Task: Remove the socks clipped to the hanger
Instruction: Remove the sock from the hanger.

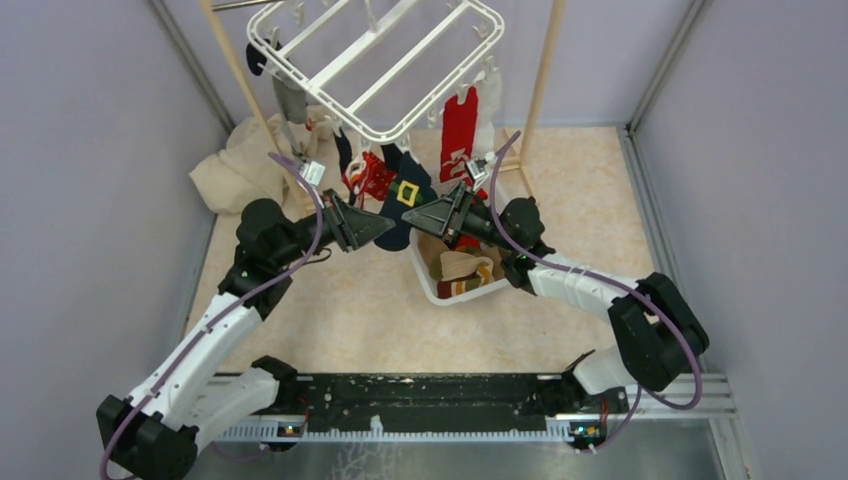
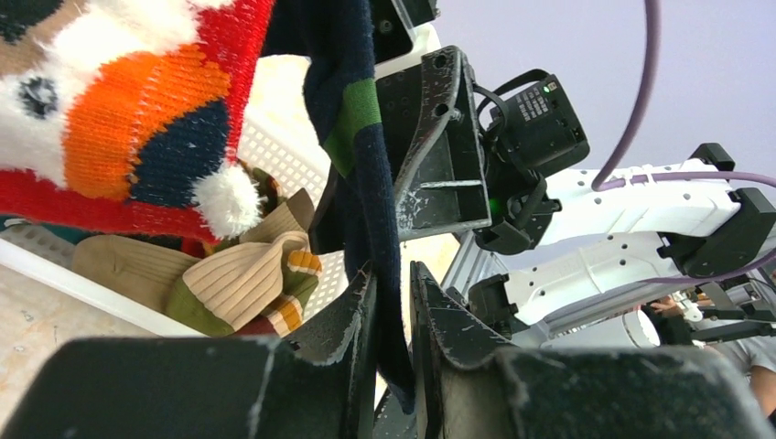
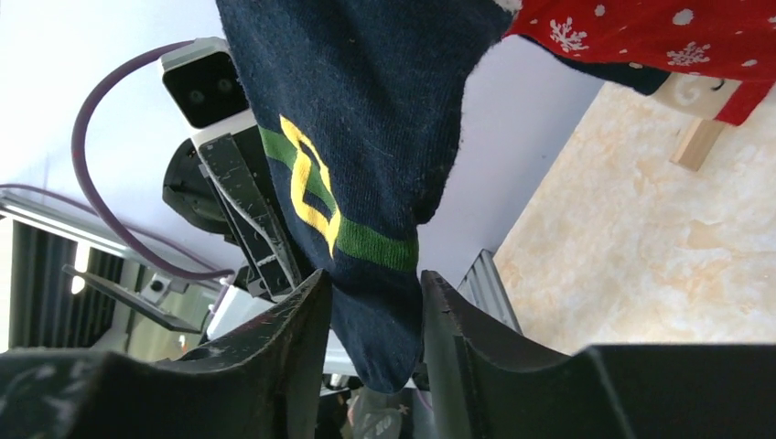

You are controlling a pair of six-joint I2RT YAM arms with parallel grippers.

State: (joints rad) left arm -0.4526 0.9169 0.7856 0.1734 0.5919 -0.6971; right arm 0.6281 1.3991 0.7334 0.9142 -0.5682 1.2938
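Here the left gripper (image 2: 393, 315) is nearly closed. Its two scuffed black fingers (image 2: 352, 320) are clamped on a thin fold of the navy sock (image 2: 371, 201), which runs down through the narrow slit between them. The right gripper (image 3: 373, 293) stands wider, and the sock's rounded toe fills the gap and touches both jaws. I cannot tell whether they are pressing it or only resting against it. From above, the two grippers meet nose to nose at this one sock, the left from the left side and the right from the right. The sock hangs just below the near corner of the hanger (image 1: 330, 97), a white plastic frame with parallel crossbars, tilted between two wooden poles (image 1: 235, 70). The sock is a fine, smooth knit in dark navy, with a green band and a yellow square buckle shape across it. Beside it hangs a red sock (image 3: 659, 37) dotted with white snowflakes. The left wrist view shows a chunky knitted sock (image 2: 137, 110) in red, orange, navy and white, ending in a fluffy white pompom. Under the grippers sits a white basket (image 1: 422, 275) with perforated walls. It holds loose socks, among them a ribbed beige one (image 2: 242, 279) with a green and orange cuff.
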